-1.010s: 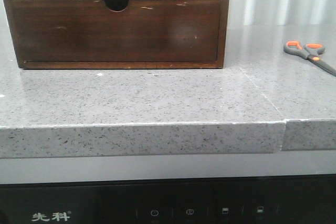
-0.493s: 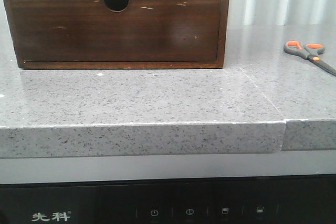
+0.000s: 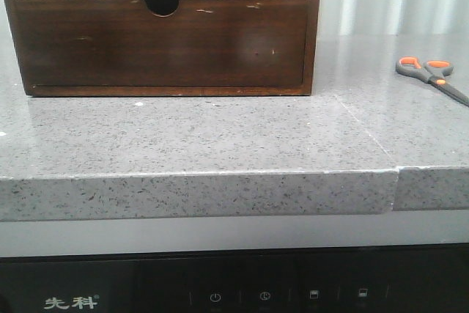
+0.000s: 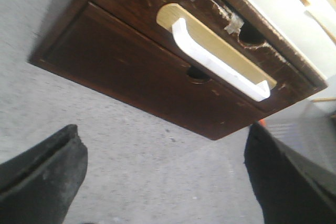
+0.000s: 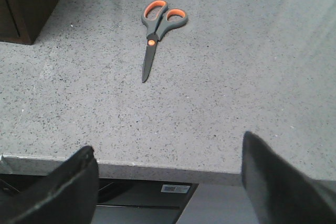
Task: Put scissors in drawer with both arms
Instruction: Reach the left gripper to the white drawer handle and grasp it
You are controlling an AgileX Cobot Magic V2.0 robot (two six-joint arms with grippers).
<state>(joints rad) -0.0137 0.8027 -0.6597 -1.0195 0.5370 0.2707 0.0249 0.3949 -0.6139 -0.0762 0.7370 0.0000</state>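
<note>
The scissors (image 3: 431,75) lie flat on the grey surface (image 3: 220,137), well to the right of the wooden chest (image 3: 165,34) and apart from it, so the right arm looks the nearer one for the pickup. In the right wrist view the scissors (image 5: 156,35) sit ahead of the right fingers (image 5: 168,182), a little toward the chest side, with the orange-lined loops at the far end and the closed blades pointing back toward the fingers; their long axis runs roughly along the line of approach rather than across it. The right fingers are spread wide, holding nothing, and hang over the front edge of the surface, well short of the scissors. The left fingers (image 4: 168,177) are spread wide too and empty, facing the chest front, where the drawer (image 4: 210,51) with the tan-rimmed cut-out sits closed above the plain drawer (image 4: 142,77) with the notch. The task appears barely begun: drawer shut, scissors untouched.
</note>
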